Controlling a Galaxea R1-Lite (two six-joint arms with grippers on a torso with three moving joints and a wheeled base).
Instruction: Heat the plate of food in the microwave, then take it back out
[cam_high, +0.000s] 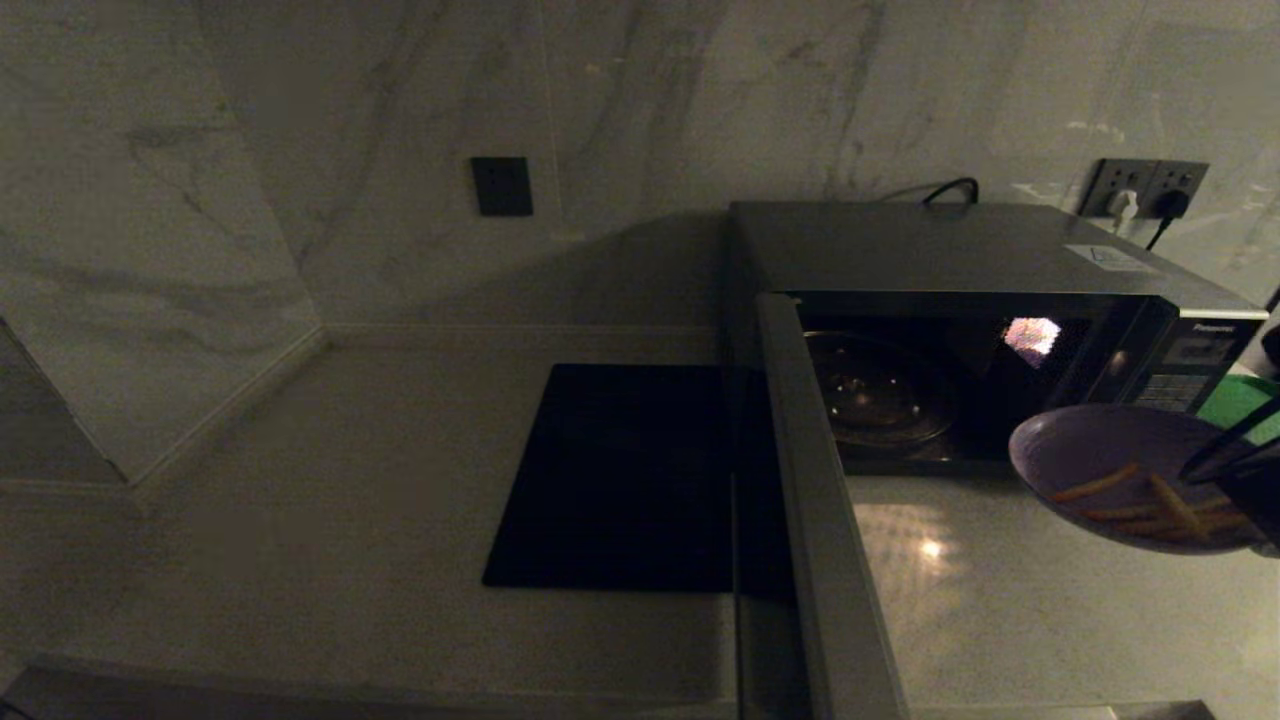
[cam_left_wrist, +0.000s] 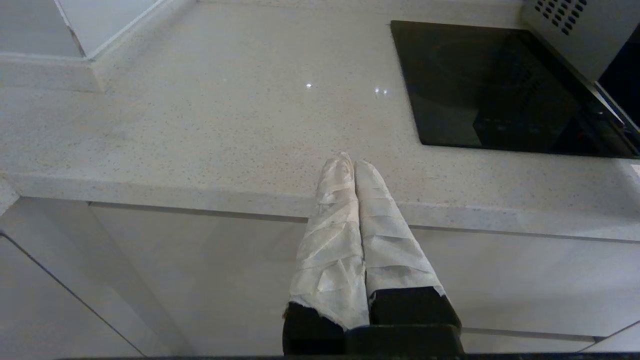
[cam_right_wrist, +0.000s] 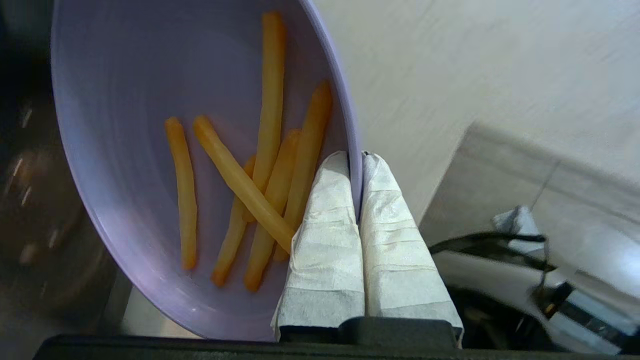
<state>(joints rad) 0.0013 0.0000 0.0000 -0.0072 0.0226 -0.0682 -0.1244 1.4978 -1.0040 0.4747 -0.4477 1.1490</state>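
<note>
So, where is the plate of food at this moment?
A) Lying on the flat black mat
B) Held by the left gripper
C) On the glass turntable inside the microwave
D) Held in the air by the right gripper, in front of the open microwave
D: the right gripper is shut on the rim of the plate of food, which hangs outside the microwave, whose door stands open.
</note>
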